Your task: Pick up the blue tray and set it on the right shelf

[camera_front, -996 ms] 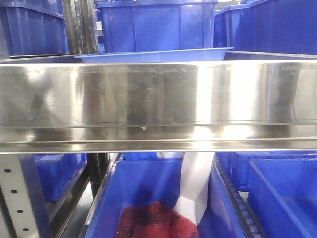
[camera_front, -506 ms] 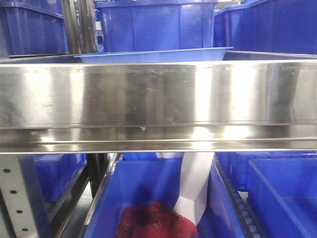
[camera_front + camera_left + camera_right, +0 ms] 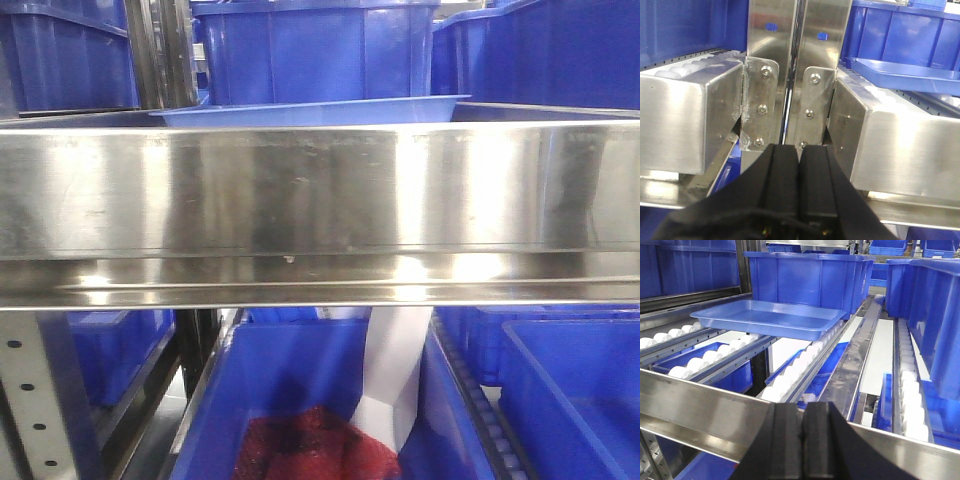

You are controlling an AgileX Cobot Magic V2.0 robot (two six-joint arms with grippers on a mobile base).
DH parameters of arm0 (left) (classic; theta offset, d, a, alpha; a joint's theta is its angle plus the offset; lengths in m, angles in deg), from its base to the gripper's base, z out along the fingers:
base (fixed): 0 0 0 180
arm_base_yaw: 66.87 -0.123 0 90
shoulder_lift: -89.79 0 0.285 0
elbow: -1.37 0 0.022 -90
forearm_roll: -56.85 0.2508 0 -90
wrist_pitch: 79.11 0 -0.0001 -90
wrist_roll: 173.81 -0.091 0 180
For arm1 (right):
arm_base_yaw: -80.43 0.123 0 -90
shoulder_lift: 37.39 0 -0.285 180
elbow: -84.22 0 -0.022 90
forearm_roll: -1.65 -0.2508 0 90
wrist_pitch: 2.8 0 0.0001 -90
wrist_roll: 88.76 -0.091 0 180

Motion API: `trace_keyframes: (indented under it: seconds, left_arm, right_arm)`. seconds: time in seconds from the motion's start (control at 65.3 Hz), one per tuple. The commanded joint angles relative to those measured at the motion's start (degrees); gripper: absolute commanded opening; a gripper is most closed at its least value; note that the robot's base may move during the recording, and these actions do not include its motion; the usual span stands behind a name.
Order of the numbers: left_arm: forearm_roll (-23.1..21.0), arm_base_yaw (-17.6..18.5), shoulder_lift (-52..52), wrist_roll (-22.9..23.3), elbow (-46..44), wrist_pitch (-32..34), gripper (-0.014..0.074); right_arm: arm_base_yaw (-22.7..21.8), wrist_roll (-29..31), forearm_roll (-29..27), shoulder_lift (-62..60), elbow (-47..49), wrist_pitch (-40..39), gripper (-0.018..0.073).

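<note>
The right gripper (image 3: 802, 440) is hovering with jaws pressed together, empty, low before the steel front rail (image 3: 700, 405). Beyond it, the blue tray (image 3: 767, 317) is sitting on white rollers (image 3: 790, 377); likely light, stiff, slippery, best pinched at its near flared rim.

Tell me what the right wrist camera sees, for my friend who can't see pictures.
A shallow light-blue tray sits on white rollers of a shiny metal shelf, in front of a deep blue bin. The robot's black right claw, shut and empty, pokes up at the bottom edge.
</note>
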Motion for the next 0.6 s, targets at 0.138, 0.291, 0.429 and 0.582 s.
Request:
trace_keyframes:
  seconds: [0.138,0.291,0.429,0.582]
  left_arm:
    - [0.0,-0.14,-0.74,-0.23,1.8,5.43,-0.0048]
    - [0.0,-0.14,-0.74,-0.23,1.8,5.43,-0.0048]
    - [0.0,-0.14,-0.74,-0.23,1.8,5.43,-0.0048]
    - [0.0,-0.14,-0.74,-0.23,1.8,5.43,-0.0048]
  right_arm:
    - [-0.14,0.72,0.91,0.73,1.44,-5.49,0.0056]
    - [-0.14,0.72,1.61,0.73,1.44,-4.72,0.0056]
    - [-2.87,1.49,2.91,0.73,0.57,-6.14,0.0056]
    - [-13.19,6.58,-1.95,0.73,-3.38,-11.36,0.0056]
